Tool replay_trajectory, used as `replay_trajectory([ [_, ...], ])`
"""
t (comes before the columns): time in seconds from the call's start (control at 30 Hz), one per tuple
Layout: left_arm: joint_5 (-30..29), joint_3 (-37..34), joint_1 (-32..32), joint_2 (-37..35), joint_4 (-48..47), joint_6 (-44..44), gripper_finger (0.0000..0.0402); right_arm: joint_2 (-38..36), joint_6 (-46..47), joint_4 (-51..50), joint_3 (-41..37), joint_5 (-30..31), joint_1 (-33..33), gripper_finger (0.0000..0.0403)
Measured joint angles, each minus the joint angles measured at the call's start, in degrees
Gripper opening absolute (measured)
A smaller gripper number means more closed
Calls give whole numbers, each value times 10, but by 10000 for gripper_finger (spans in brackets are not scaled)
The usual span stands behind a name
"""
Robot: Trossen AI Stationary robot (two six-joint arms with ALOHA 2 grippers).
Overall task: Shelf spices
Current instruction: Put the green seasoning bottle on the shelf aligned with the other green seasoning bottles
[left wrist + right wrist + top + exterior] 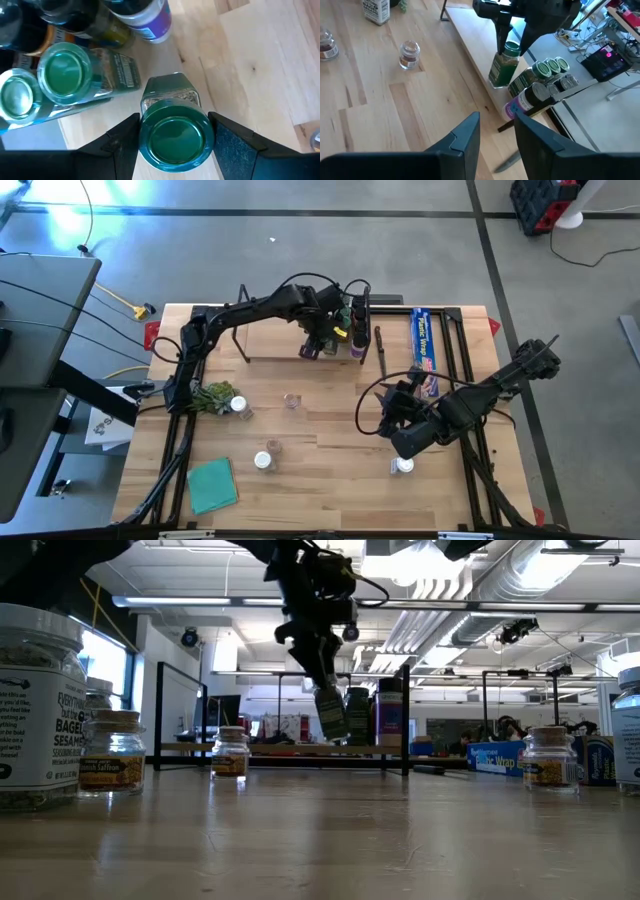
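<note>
Green-lidded spice jar: clear square-sided glass, round glossy green lid, dark green contents, paper label; clamped between the two dark fingers of the left pincer, one finger at each side of the lid. In the right wrist view the jar hangs tilted, its base at the shelf edge, just beside the jars already standing there.

Shelf: flat light-wood board, smooth, with thin black wire frames at its ends, at the far side of the table.

Shelved jars: cluster at the shelf's right end, several with green lids, one with a purple-and-white label lying toward the edge.

Loose jars on the table: small clear jar with cork-coloured top near the middle; white-lidded jar beside a green leafy bunch; another nearer the front.

Right pincer: high over the front right of the table, fingers narrowly parted, holding nothing; a white-lidded jar sits below it.

Blue wrap box: long cardboard, right of the shelf.

Green cloth: flat, front left.
</note>
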Motion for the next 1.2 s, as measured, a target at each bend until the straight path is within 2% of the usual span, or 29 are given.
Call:
replay_trajectory([
  [0.43, 22, 0, 7, 20, 41, -2, 237, 0, 0, 1, 0, -1, 0, 117],
  [1.2, 22, 0, 8, 24, 67, 4, 242, 0, 15, 1, 0, -2, 0, 117],
])
